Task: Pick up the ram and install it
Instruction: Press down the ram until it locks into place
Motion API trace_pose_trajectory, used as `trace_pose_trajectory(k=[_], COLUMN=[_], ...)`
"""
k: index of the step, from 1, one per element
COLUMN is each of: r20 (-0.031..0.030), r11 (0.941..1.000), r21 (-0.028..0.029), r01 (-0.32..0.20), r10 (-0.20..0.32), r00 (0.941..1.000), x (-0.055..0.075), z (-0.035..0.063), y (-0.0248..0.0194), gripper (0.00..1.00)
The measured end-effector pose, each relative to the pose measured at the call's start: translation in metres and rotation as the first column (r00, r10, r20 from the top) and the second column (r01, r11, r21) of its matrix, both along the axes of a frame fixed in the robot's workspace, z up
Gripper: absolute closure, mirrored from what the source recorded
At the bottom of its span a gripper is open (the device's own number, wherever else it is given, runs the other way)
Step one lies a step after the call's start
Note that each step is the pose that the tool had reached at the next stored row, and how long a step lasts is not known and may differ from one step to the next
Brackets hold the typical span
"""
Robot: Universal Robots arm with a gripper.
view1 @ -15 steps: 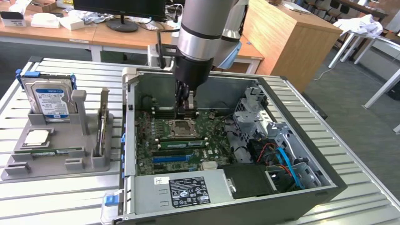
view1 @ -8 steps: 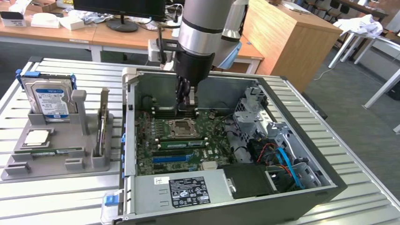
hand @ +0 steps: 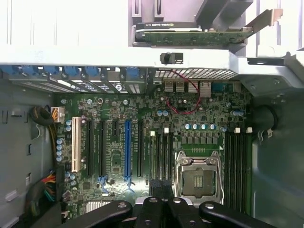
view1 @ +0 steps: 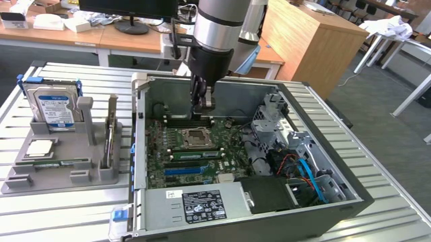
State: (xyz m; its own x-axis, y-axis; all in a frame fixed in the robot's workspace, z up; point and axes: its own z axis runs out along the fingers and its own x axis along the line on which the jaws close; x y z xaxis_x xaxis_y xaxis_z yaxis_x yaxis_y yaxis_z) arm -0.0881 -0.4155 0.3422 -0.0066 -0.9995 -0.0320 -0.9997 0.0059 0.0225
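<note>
Gripper (view1: 205,104) hanging over the motherboard (hand: 142,142), jaws closed on nothing visible. Could easily clip the CPU socket (hand: 199,178) dropping blind.

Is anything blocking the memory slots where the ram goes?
Nothing visible. The shut tool hangs well above the dark slots beside the processor socket; no cable or part crosses them.

green motherboard (hand: 142,142) with a blue slot (hand: 127,152); grey holder (view1: 60,156); blue-and-white-labelled drive (view1: 54,108).
</note>
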Motion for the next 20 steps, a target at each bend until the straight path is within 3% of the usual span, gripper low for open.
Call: trace_pose_trajectory(k=[10, 20], r20=[0.0000, -0.0001], r11=[1.0000, 1.0000], r21=[0.0001, -0.0001], r01=[0.000, 0.000], r10=[0.000, 0.000], r00=[1.0000, 1.0000], x=[0.000, 0.001], z=[0.0123, 0.0127], y=[0.0000, -0.0001], gripper=[0.90, 0.90])
